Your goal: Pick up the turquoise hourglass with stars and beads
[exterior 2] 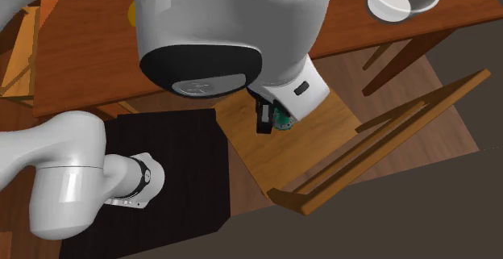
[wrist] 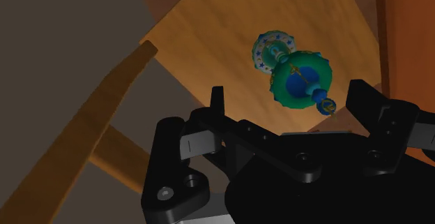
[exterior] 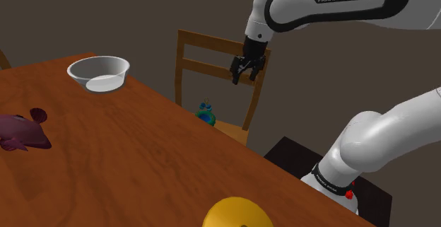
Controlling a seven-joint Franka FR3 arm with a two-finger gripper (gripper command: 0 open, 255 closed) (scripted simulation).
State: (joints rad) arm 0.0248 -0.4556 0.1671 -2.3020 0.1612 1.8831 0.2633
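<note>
One hourglass (wrist: pixel 296 79) sat on the chair seat (wrist: pixel 230 20), standing upright, below the jaws and untouched. Jaws spread apart, empty. Glossy turquoise-green body, starred end disc, blue beads; hard, rounded. Probably light, brittle and apt to roll. Best hold, I judged: across the wide green body.

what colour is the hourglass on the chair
The hourglass is turquoise-green with blue beads; clearest in wrist view.

A turquoise hourglass (wrist: pixel 296 76) with stars and blue beads sat on a wooden chair seat (wrist: pixel 223 27), beyond the black gripper (wrist: pixel 289 90), whose fingers stood apart, not touching it.
</note>
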